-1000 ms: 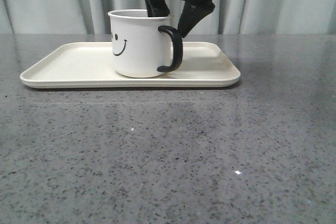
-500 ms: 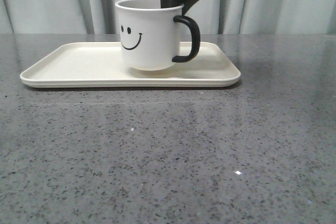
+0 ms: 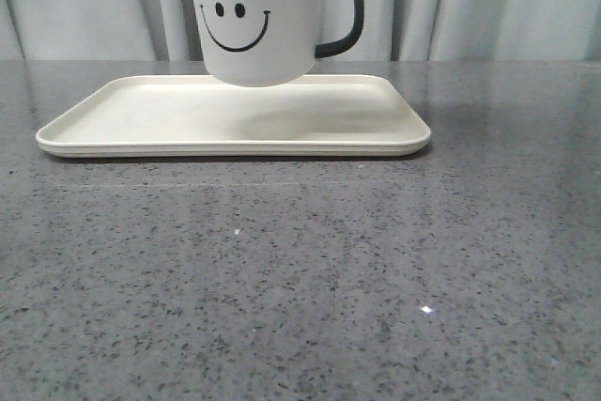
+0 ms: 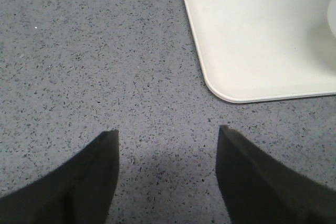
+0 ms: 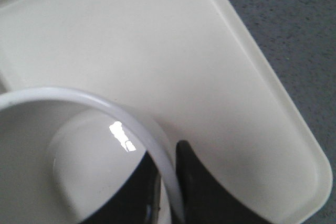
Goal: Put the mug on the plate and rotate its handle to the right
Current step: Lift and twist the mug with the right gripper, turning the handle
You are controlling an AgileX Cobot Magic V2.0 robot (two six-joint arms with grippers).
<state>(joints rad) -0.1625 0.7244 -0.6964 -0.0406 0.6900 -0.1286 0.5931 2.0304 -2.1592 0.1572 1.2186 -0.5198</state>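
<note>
1. Table (image 3: 300, 279): grey speckled stone, nearest the front camera.
2. Left gripper (image 4: 167, 174): held high above the table, out of the front view. Jaws apart, nothing between them. Not engaged.
3. Plate (image 3: 141, 110): cream tray lying flat on the table. A faint shadow lies on it under the mug.
4. Mug (image 3: 249, 16): in the air, above the plate, base clear of the tray. Upright. Smiley faces the front camera; handle (image 3: 343, 8) points right.
5. Right gripper (image 5: 168, 182): clamped on the mug rim, one finger inside the wall, one outside, seen in the right wrist view. Only a dark fingertip visible in the front view, in the mug's opening.
6. Change: 1.0 s ago the mug sat on the plate, face turned partly leftward, handle front-right. At 0.5 s it was lifted slightly and turning. Now it is higher and the face is square to the camera.
7. Judgement: rotation looks done, handle to the right. What remains is to lower the mug and release.
8. Risk: rim pinch alone holds it; a tilt on set-down could tip it.
</note>
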